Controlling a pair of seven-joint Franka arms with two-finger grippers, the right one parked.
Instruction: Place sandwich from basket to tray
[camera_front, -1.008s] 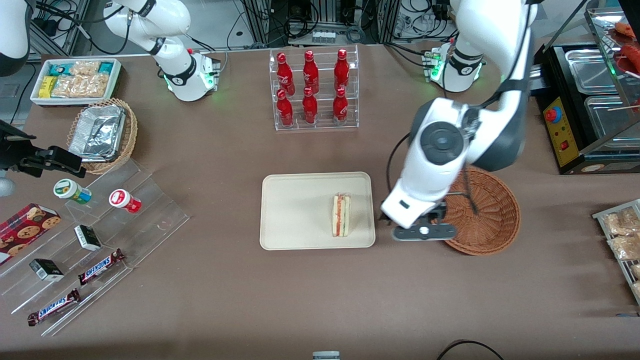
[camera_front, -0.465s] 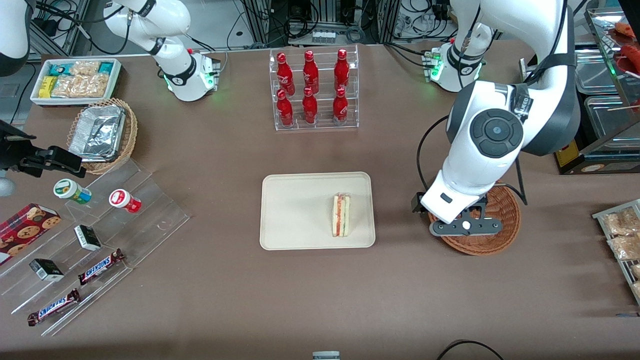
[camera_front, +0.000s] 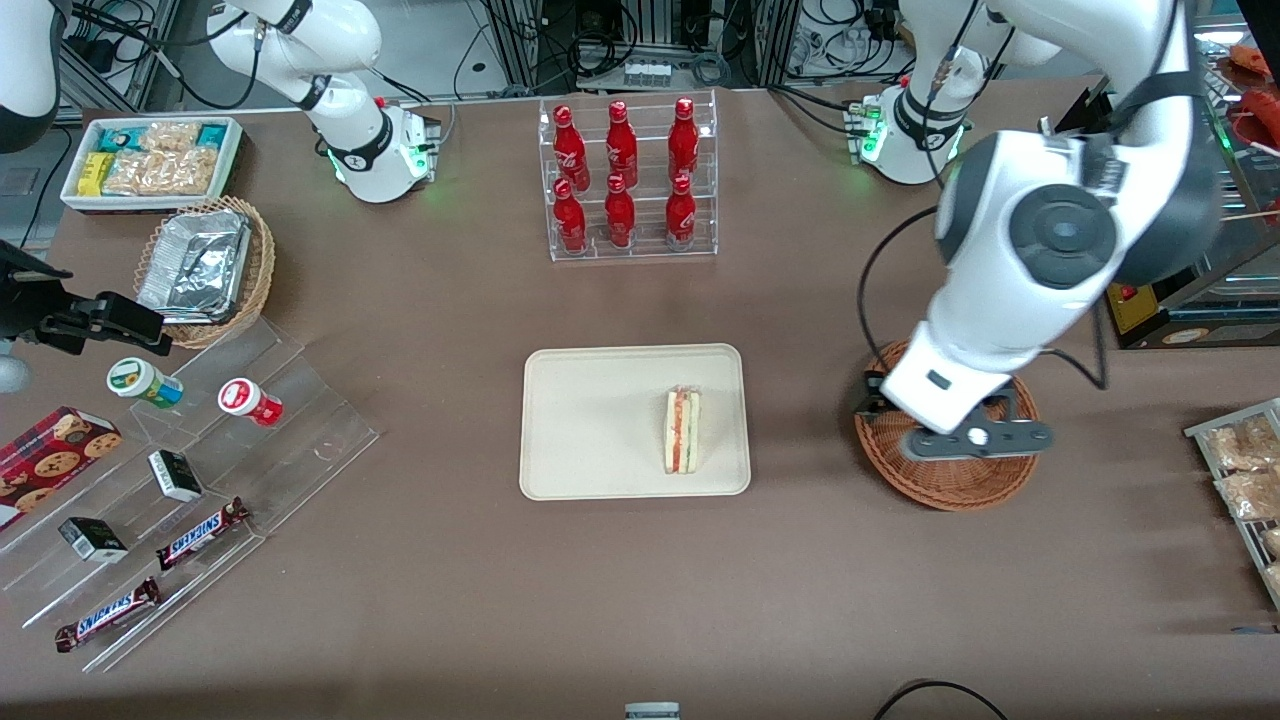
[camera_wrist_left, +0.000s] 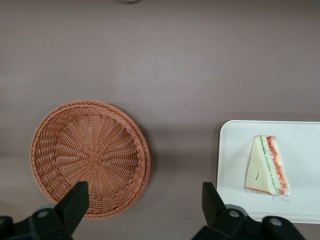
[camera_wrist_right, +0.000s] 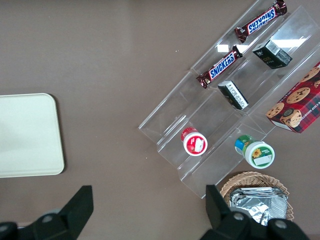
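The sandwich (camera_front: 683, 431) lies on the cream tray (camera_front: 590, 420), near the tray's edge toward the working arm; it also shows in the left wrist view (camera_wrist_left: 267, 165) on the tray (camera_wrist_left: 235, 170). The reddish-brown wicker basket (camera_front: 960, 480) sits empty beside the tray, toward the working arm's end; the wrist view shows the basket (camera_wrist_left: 90, 157) with nothing in it. My left gripper (camera_front: 975, 438) hovers high above the basket, well apart from the sandwich. In the wrist view the gripper (camera_wrist_left: 145, 202) is open and empty, its fingers (camera_wrist_left: 76, 202) spread wide.
A clear rack of red bottles (camera_front: 625, 180) stands farther from the camera than the tray. A black warmer with metal pans (camera_front: 1180, 200) stands at the working arm's end. A clear stepped shelf with snacks (camera_front: 180, 480), a tan basket with foil (camera_front: 205, 265) and a white snack bin (camera_front: 150, 160) lie toward the parked arm's end.
My left arm has swung away from the tray toward the working arm's end and risen, from beside the tray's edge to above the basket. The sandwich stays on the tray.
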